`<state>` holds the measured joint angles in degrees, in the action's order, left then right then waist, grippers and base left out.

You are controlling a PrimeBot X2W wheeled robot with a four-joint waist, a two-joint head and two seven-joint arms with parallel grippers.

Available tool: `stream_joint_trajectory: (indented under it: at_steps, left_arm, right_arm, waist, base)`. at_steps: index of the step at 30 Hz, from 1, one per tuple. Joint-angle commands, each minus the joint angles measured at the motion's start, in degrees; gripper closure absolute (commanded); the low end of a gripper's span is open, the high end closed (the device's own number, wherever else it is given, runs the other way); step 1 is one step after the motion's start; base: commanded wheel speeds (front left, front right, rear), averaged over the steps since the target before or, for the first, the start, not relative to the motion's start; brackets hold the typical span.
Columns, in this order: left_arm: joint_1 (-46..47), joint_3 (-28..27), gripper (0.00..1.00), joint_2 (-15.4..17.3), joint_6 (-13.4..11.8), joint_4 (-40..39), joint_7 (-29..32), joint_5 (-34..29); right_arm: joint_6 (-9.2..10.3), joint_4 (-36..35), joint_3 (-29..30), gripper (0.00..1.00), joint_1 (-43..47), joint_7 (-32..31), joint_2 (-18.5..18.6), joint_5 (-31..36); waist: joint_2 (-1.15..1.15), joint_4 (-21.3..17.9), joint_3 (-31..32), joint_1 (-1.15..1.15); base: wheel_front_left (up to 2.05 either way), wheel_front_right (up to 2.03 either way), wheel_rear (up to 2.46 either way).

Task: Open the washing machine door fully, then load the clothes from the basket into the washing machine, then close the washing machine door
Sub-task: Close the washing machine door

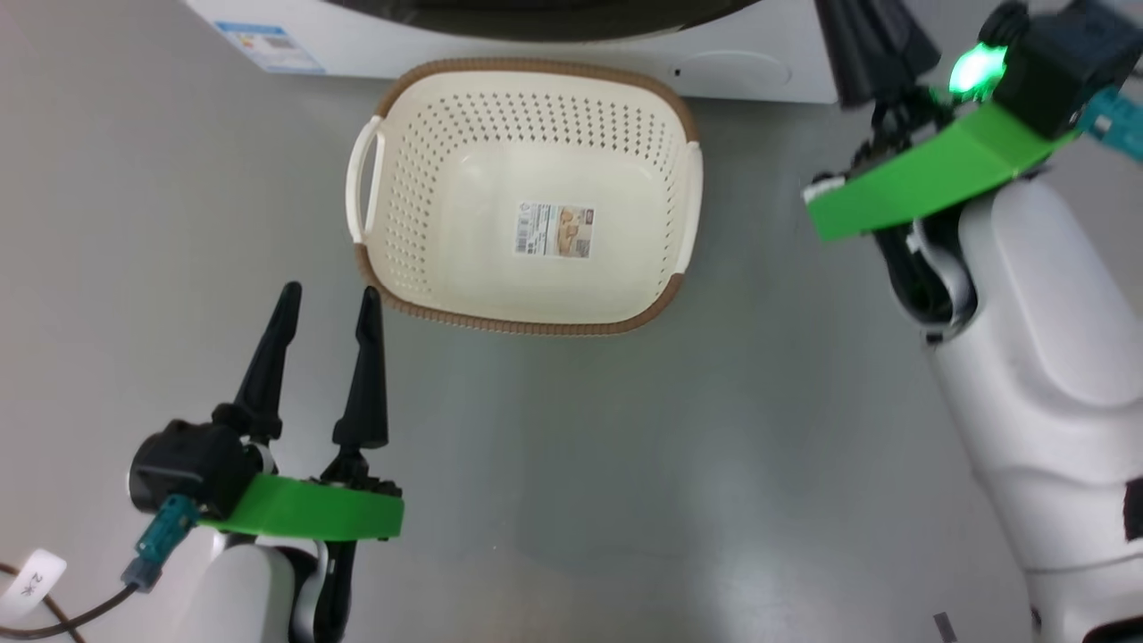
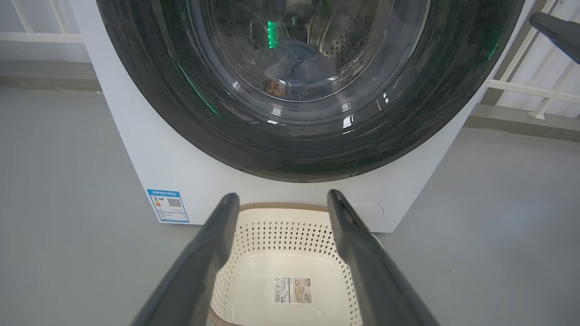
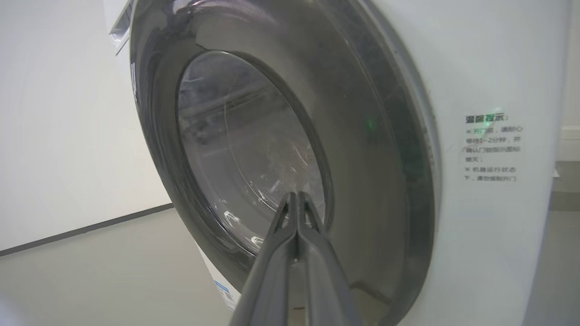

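The basket stands on the floor in front of the washing machine, with just its label inside. The black-rimmed washing machine door lies flat against the machine's front. Behind its glass, the clothes rest in the steel drum as a bluish heap. My left gripper is open, low and left of the basket, pointing at the machine. My right gripper is shut on nothing, with its tips close to the door's glass bowl. In the head view it reaches up at the far right.
Grey floor lies all round the basket. A blue sticker marks the machine's lower left corner, and a text label sits right of the door. White railings stand behind the machine. A cable with a tag trails by my left arm.
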<state>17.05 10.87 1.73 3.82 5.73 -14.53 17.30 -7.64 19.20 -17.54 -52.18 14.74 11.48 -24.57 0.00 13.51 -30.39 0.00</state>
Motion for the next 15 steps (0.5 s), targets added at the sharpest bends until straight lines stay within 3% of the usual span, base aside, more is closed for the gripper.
stream_joint_trajectory:
  at_steps: [1,2,3,15]
  left_arm:
    - [-1.5,-2.5,0.00,1.1,0.5,-1.1,-0.5,-0.6]
    - [-1.7,-3.0,0.00,1.1,0.5,-1.1,-0.5,-0.9]
    - [-1.9,-3.4,0.00,1.1,0.5,-1.3,-0.5,-1.2]
    - [-5.4,-8.7,0.00,1.1,0.8,-1.9,-0.5,-2.4]
  right_arm:
    - [0.15,-2.1,-0.3,0.56,3.2,0.3,-1.8,-0.2]
    - [0.15,-2.3,-0.1,0.16,4.3,0.3,-2.0,-0.2]
    - [0.15,-2.4,0.2,0.00,5.5,0.3,-2.3,-0.3]
    - [0.15,-5.5,5.3,0.00,17.9,0.3,-4.1,1.6]
  waist:
    - [0.00,-1.9,2.1,0.00]
    - [0.00,-2.3,2.6,0.00]
    - [0.00,-2.7,3.1,0.00]
    - [0.00,-7.5,9.9,0.00]
  base:
    - [0.00,0.00,0.00]
    - [0.00,0.00,0.00]
    - [0.00,0.00,0.00]
    - [0.00,0.00,0.00]
